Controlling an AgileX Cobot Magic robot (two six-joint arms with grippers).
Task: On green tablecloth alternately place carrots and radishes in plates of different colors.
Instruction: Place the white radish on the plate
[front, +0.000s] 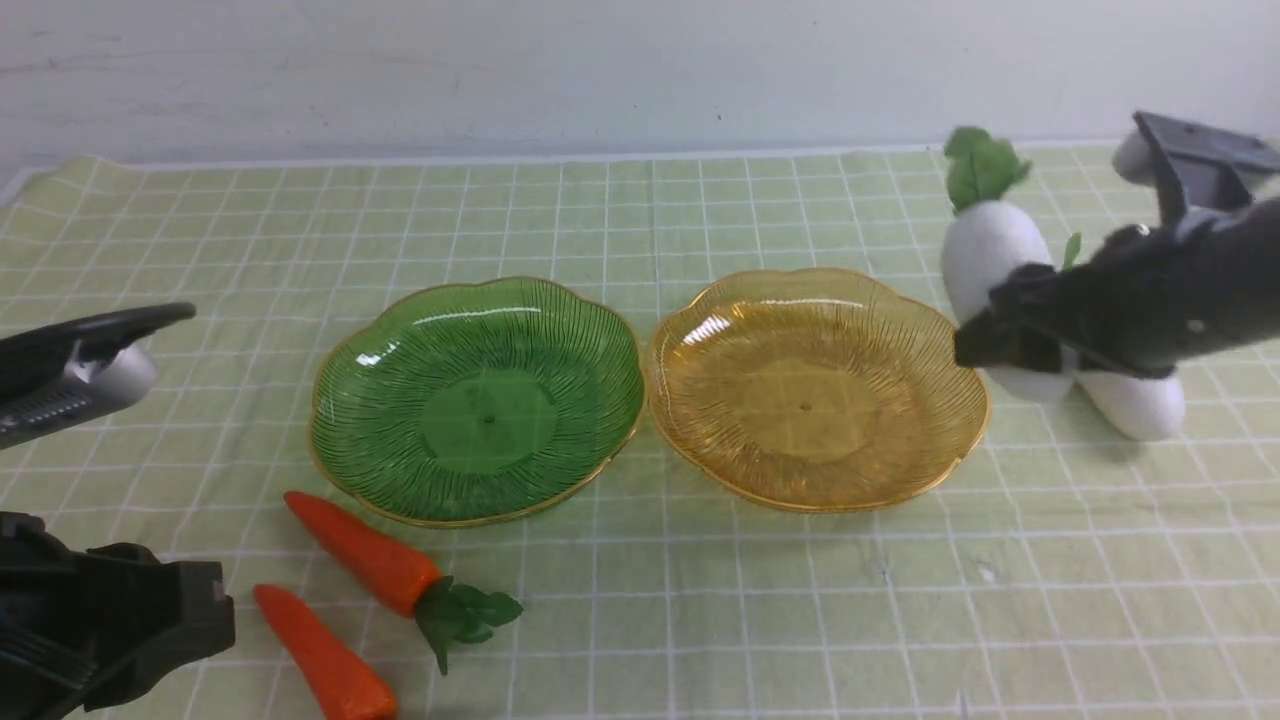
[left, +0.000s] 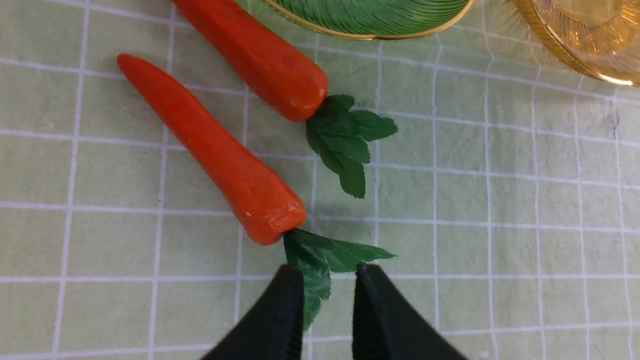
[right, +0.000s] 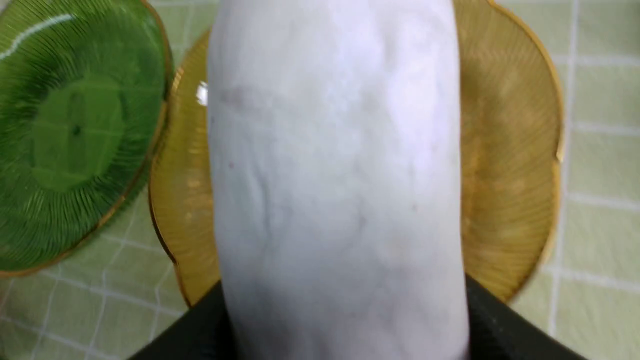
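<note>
My left gripper (left: 327, 280) hangs well above the green tablecloth (front: 700, 620), on my own side of the table. Its two black fingers (left: 280, 320) stand narrow, with only a small gap between them. The dark leaf tuft (left: 320, 260) of the nearer carrot (left: 220, 155) lies on the cloth below this gap, and the fingers do not touch it. They do not hold anything firmly. This carrot lies flat on the cloth, with its pointed end away from my fingers. The other carrot (left: 260, 55) lies just beside it, almost parallel, with its own leaves spread on the cloth. Its pointed end comes close to the gold rim of the green plate (front: 480, 400).

My right gripper (front: 1015, 318) is closed around the radish (front: 990, 250). In the right wrist view the white body fills the whole space between the two fingers. The radish stands nearly upright in my grip, with its green leaves (front: 982, 165) at the top. It is just beside the right edge of the amber plate (front: 810, 400), not over the middle of it. A second radish (front: 1135, 400) lies on the cloth, partly hidden by my gripper.

The two plates sit side by side in the middle of the table, rims almost touching, green on my left and amber on my right. Nothing lies in either plate.
</note>
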